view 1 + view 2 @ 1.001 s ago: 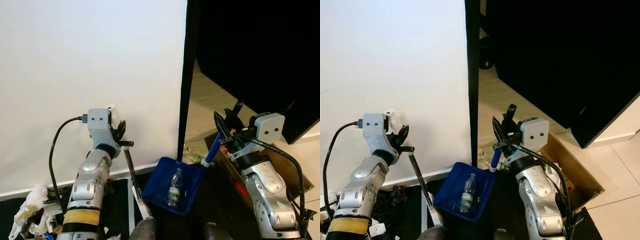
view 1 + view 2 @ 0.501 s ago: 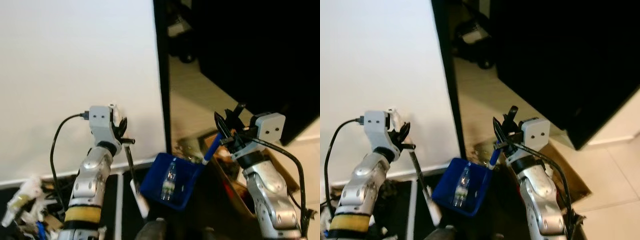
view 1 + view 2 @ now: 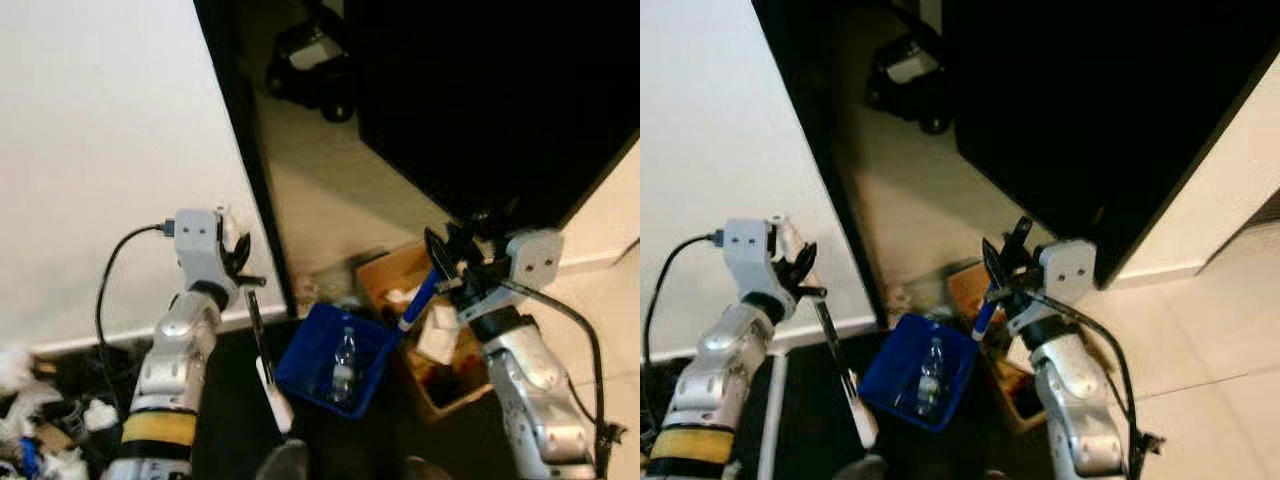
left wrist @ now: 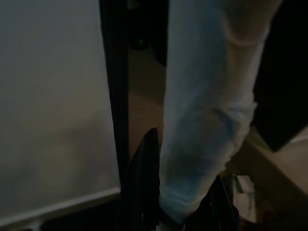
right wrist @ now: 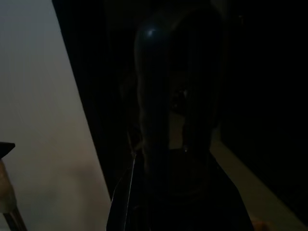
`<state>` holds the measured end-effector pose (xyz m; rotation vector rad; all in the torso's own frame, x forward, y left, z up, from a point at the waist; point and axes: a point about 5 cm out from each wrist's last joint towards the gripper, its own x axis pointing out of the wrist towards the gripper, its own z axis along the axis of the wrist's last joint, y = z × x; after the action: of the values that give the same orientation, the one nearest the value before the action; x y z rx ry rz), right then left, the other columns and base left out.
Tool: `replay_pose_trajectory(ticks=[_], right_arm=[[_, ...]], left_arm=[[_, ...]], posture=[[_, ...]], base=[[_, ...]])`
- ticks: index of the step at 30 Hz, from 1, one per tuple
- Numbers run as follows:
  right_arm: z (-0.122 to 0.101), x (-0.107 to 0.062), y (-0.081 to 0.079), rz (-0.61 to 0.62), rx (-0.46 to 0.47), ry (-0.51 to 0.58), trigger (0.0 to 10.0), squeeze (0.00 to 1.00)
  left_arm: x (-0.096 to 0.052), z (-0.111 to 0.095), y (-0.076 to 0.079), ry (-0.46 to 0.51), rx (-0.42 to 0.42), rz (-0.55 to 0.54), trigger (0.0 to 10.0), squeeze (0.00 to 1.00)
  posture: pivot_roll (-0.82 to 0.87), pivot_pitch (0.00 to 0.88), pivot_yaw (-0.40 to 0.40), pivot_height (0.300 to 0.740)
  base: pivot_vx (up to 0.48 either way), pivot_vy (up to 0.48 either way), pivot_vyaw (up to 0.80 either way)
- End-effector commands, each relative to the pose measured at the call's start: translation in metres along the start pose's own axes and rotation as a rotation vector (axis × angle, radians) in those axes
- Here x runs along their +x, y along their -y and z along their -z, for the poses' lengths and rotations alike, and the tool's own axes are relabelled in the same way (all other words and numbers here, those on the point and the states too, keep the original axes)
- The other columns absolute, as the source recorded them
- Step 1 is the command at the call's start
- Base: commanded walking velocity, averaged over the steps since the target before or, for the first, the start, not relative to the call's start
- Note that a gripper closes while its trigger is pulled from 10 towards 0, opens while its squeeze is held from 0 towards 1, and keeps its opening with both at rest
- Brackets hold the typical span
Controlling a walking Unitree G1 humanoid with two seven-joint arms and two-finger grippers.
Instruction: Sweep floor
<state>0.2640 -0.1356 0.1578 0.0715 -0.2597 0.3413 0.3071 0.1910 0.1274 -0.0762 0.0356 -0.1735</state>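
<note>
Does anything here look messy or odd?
Yes: a plastic bottle lies in the blue dustpan held by the right tool, and crumpled litter is heaped by the wall at the robot's left.

Blue dustpan, open tray tilted, held up off the floor by its blue handle in the right gripper, jaws closed around the handle top. A clear plastic bottle lies inside the pan, lengthwise. Broom: thin dark stick, pale head at the low end, slanting down from the left gripper, which clamps its white-capped top. Broom head sits just left of the dustpan, over dark floor.
</note>
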Motion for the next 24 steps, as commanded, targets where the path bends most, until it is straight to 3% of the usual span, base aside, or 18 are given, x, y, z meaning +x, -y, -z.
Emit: replay_pose_trajectory(ticks=[1,7,24], right_arm=[[-0.0017,-0.0006,-0.0042,-0.013,0.030,0.017,10.0,0.00],[-0.0013,-0.0016,-0.0040,-0.015,0.032,0.016,10.0,0.00],[-0.0056,-0.0001,-0.0017,-0.028,0.036,0.026,10.0,0.00]], left_arm=[[-0.0002,-0.0049,-0.0005,0.027,0.014,0.007,10.0,0.00],[0.0000,-0.0046,-0.0010,0.024,0.017,0.001,10.0,0.00],[-0.0018,-0.0035,-0.0052,0.023,-0.006,-0.035,10.0,0.00]], posture=[[0.08,0.125,0.050,0.740],[0.08,0.127,0.049,0.740],[0.08,0.133,0.040,0.740]], base=[[0.000,-0.345,0.00],[0.000,-0.314,0.00],[0.000,0.000,0.00]])
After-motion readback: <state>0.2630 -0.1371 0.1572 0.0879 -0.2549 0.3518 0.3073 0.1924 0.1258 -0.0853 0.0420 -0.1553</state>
